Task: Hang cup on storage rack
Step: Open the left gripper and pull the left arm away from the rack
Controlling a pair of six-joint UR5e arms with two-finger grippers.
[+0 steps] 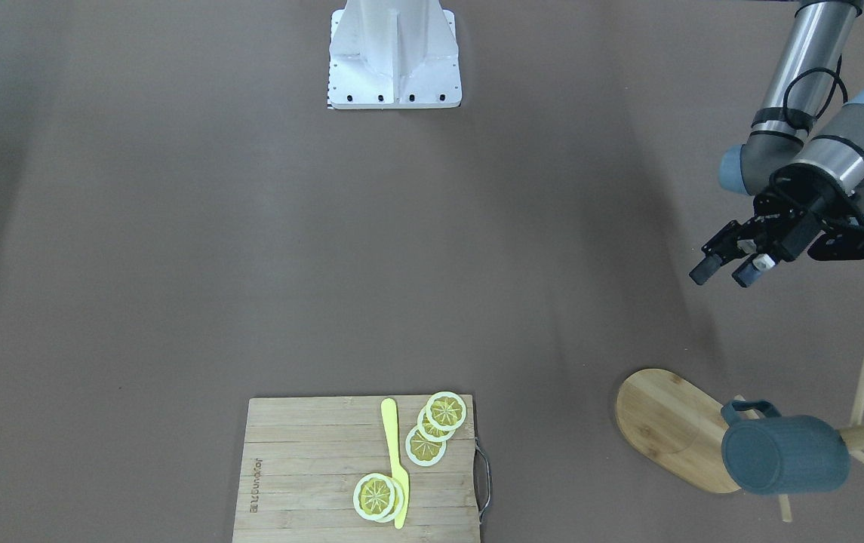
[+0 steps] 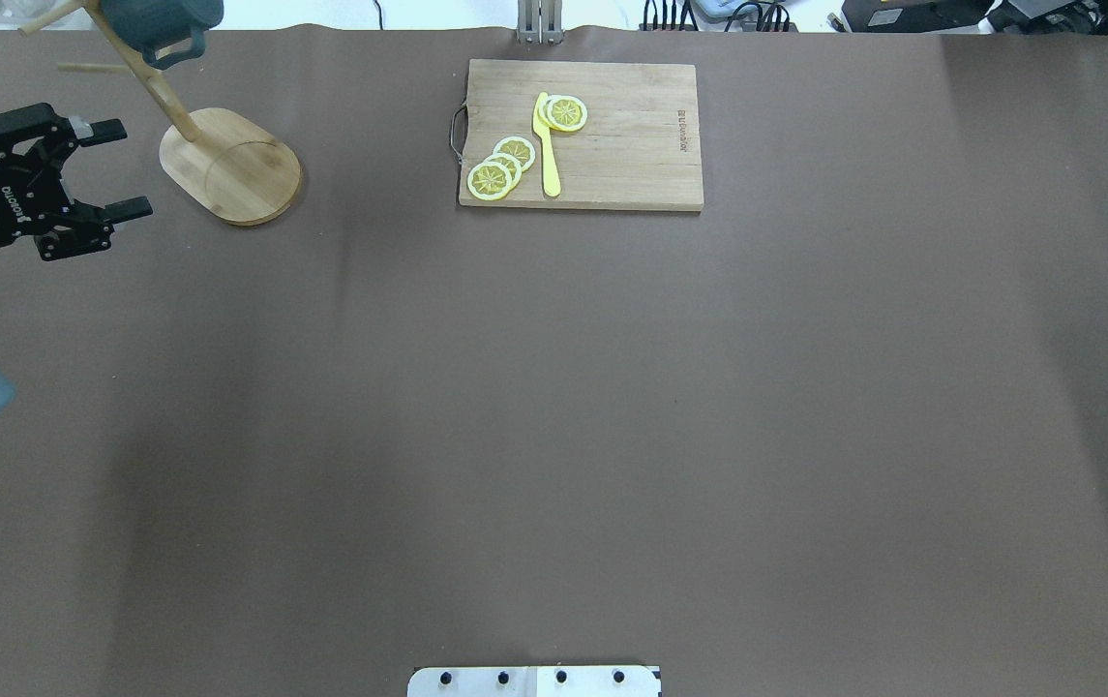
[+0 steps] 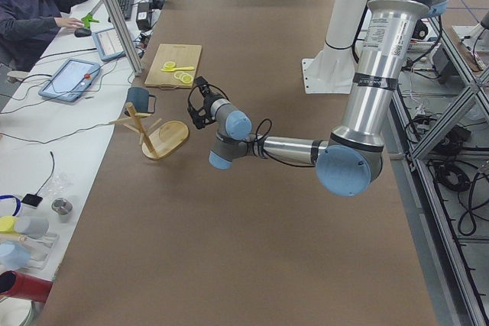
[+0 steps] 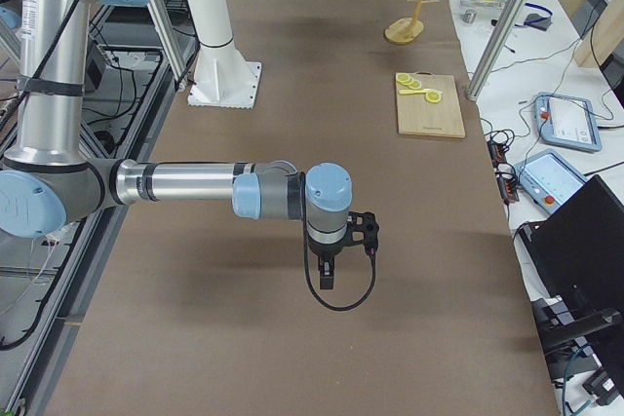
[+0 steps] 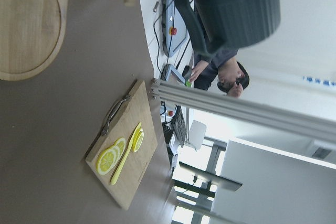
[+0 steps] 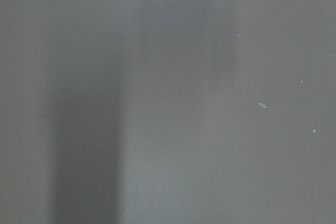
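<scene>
opposed overhead and front views share the rack.

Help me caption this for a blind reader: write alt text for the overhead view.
The cup hangs on the rack at top left, with the open, empty left gripper beside the rack's base. A board with lemon slices and a yellow knife lies at top centre.

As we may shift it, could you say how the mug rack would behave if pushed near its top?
The storage rack probably tips rather than slides: its tall post stands at one end of the oval base, with the cup hung high. Pushed low at the base, it likely slides flat. Its thin pegs look stiff, perhaps snappable.
</scene>
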